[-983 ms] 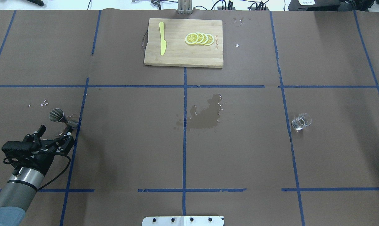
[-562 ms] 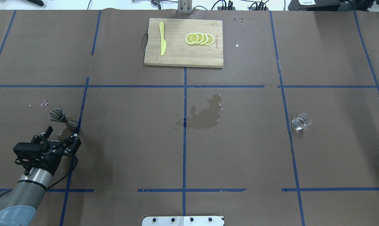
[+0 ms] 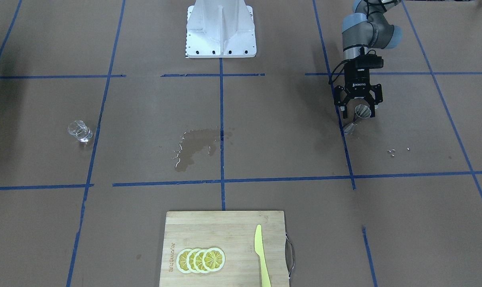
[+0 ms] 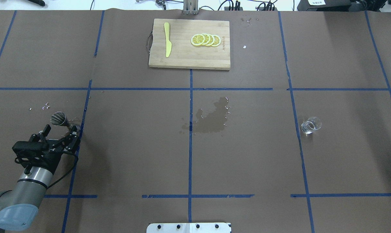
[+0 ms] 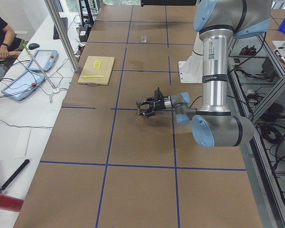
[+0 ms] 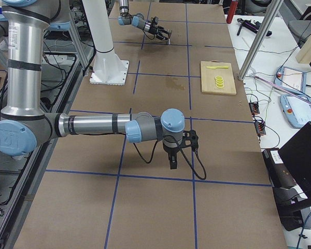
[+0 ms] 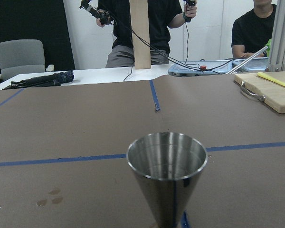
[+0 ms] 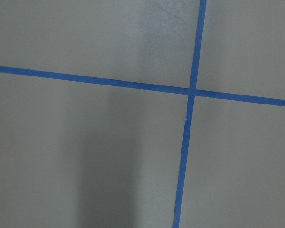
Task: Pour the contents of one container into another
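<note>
The metal jigger (image 4: 58, 118) stands upright at the table's left, on a blue tape line; it fills the lower middle of the left wrist view as jigger (image 7: 167, 173). My left gripper (image 4: 60, 130) is open, and in the front-facing view the jigger (image 3: 350, 128) shows between the spread fingers (image 3: 341, 111), apart from them. The clear glass cup (image 4: 310, 125) stands alone at the table's right, cup (image 3: 79, 131). My right gripper (image 6: 173, 160) shows only in the exterior right view, pointing down over bare table far from both; I cannot tell its state.
A wooden cutting board (image 4: 182, 60) with lemon slices (image 4: 205, 39) and a yellow knife (image 4: 167, 39) lies at the far middle. A wet patch (image 4: 211, 118) darkens the table's centre. Droplets (image 4: 46, 105) lie beyond the jigger. The base plate (image 4: 189, 227) sits at the near edge.
My left gripper has moved down a little toward the jigger, so its open fingers now stand on either side of it. The jigger and the glass cup have not moved.
</note>
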